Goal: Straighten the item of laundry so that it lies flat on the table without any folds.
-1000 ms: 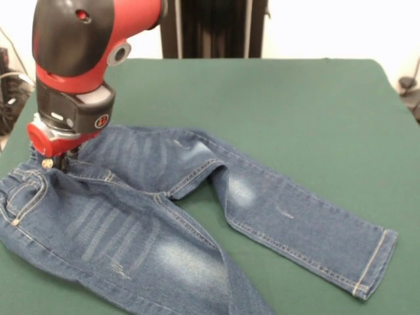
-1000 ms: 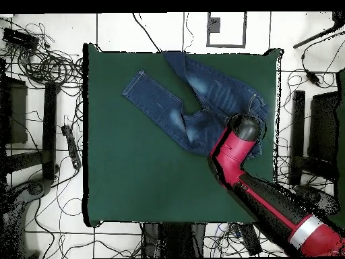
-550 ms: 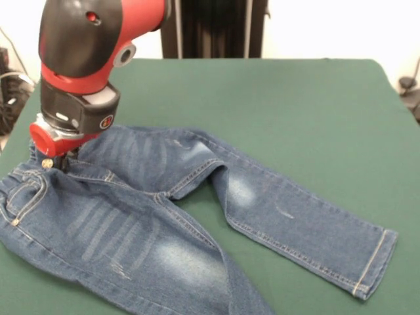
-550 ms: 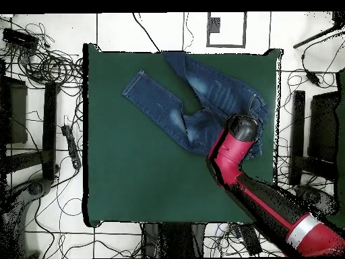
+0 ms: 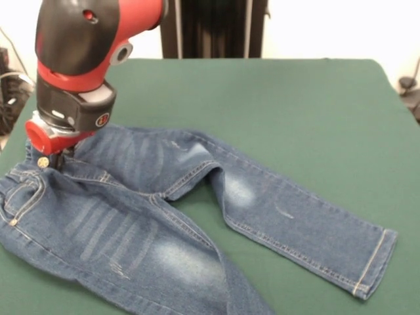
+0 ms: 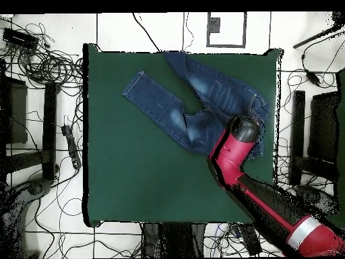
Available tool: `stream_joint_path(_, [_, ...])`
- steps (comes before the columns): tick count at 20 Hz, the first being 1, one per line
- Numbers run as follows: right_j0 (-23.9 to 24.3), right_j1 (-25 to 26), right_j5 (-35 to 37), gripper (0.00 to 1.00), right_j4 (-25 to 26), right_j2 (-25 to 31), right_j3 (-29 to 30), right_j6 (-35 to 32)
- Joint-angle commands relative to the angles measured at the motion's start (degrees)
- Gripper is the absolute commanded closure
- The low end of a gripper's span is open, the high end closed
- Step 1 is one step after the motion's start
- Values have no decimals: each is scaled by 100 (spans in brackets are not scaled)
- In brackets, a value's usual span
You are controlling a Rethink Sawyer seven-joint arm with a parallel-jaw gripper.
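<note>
The worktop (image 5: 295, 105) is the biggest thing here, a wide green surface with rounded corners, bare over most of its area. In the overhead view the worktop (image 6: 135, 175) has floor tiles and tangled cables all round it.

My arm (image 6: 269, 209) is next in size: red and black, it comes in from about 4 o'clock in the overhead view and ends over the waist of the jeans. In the front view its thick wrist fills the 10 o'clock corner.

The jeans (image 5: 164, 216) lie front side up on the worktop, spread from 9 o'clock to 4 o'clock in the front view. One leg runs out to a hemmed cuff near 4 o'clock; the other runs toward 6 o'clock and off the bottom edge. The cloth is rumpled, with a fold at the crotch where the legs meet. In the overhead view the jeans (image 6: 195, 101) sit at about 1 o'clock, the waist toward 3 o'clock.

My pincer (image 5: 54, 159) is down at the waistband, at 9 o'clock in the front view. Its fingers show below my wrist, beside the button, and it has the cloth, but I cannot tell how far open it is
</note>
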State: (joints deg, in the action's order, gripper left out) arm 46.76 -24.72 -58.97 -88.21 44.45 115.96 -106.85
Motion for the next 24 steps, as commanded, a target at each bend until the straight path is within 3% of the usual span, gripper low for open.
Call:
stream_joint_path(1, [-60,-207,222,100,-641,-617,48,1228])
stream_joint_path(5, [-44,-533,150,100,-986,-582,160,1458])
stream_joint_path(15, [-230,-538,27,100,-1197,-517,-81,1770])
stream_joint_path(24, [-555,8,-61,100,-905,-649,-564,1519])
